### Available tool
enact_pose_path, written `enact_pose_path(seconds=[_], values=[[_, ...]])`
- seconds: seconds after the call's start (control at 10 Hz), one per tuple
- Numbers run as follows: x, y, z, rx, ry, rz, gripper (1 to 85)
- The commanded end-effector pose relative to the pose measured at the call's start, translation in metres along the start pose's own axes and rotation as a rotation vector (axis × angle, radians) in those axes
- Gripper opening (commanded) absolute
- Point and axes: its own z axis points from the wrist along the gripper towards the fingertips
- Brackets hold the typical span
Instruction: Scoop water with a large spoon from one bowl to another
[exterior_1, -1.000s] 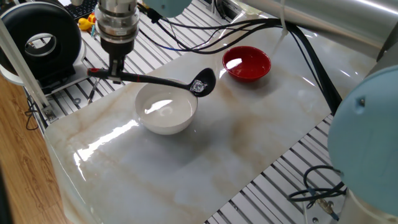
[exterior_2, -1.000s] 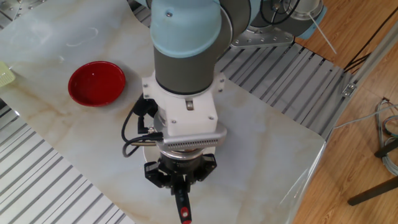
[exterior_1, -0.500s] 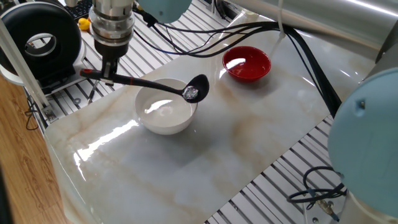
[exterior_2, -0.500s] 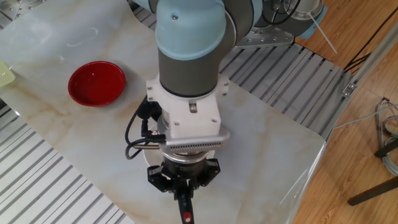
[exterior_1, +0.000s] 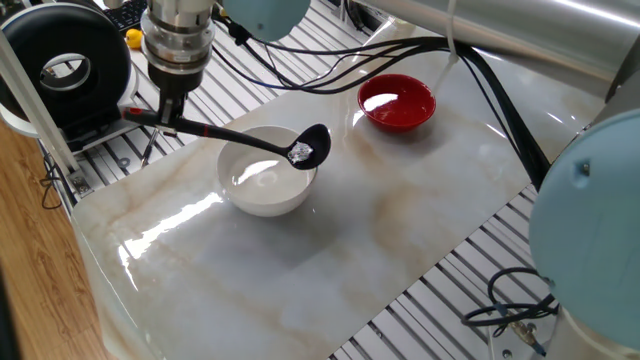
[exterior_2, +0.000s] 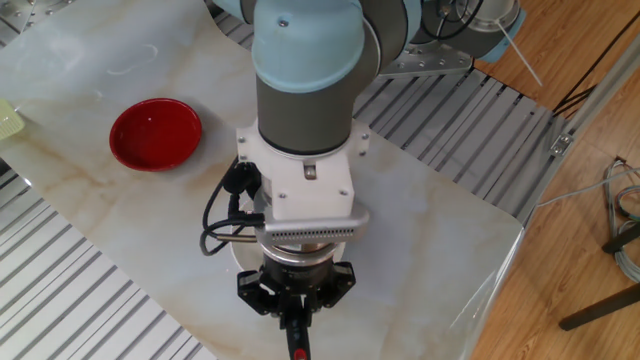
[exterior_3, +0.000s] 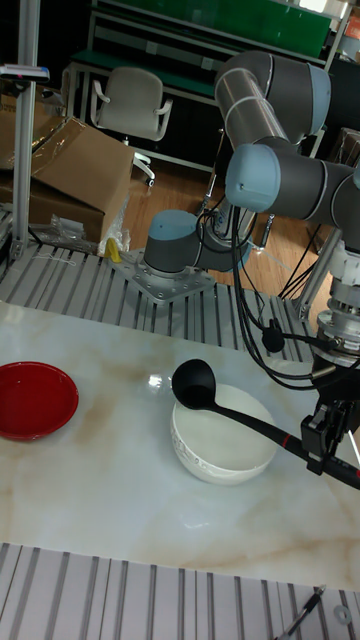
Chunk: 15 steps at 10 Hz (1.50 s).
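A: Ladle (exterior_1: 305, 151) position first. Where does the scoop sit relative to the white bowl (exterior_1: 267, 172)?

B: Scoop is raised above the rim on the side facing the red bowl (exterior_1: 397, 102), partly over the opening. A glint inside the scoop suggests it carries water (exterior_1: 300, 153), though I can't judge how much.

A: And the claw?

B: The gripper (exterior_1: 171, 115) is clamped on the ladle's thin handle close to its red end, on the far side of the white bowl from the scoop. In the tall fixed view the gripper (exterior_3: 325, 437) holds that end low while the handle climbs toward the scoop.

A: So the long axis?

B: It runs from the claw across the white bowl, pointing roughly at the red bowl. The scoop lies a full handle-length from the fingers.

A: What does the next move turn on, then?

B: My judgement: only 1 thing, drawing the scoop back along that axis until it is centred over the white bowl, then rolling the wrist to pour. Tip too soon and water lands on the marble table (exterior_1: 400, 220).
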Motion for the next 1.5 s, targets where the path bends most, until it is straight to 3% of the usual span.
enact_pose_path(seconds=[0.0,0.2,0.4,0.6,1.1,1.4], values=[[-0.007,0.006,0.000,-0.004,-0.020,0.026,1.3],[-0.011,0.020,0.006,0.000,-0.018,0.051,1.3],[-0.005,0.021,0.009,0.028,0.015,0.035,1.3],[0.003,0.030,0.009,-0.004,0.044,-0.001,1.3],[-0.007,0.033,0.009,-0.017,0.007,-0.004,1.3],[-0.016,0.035,0.025,-0.002,-0.005,-0.014,1.3]])
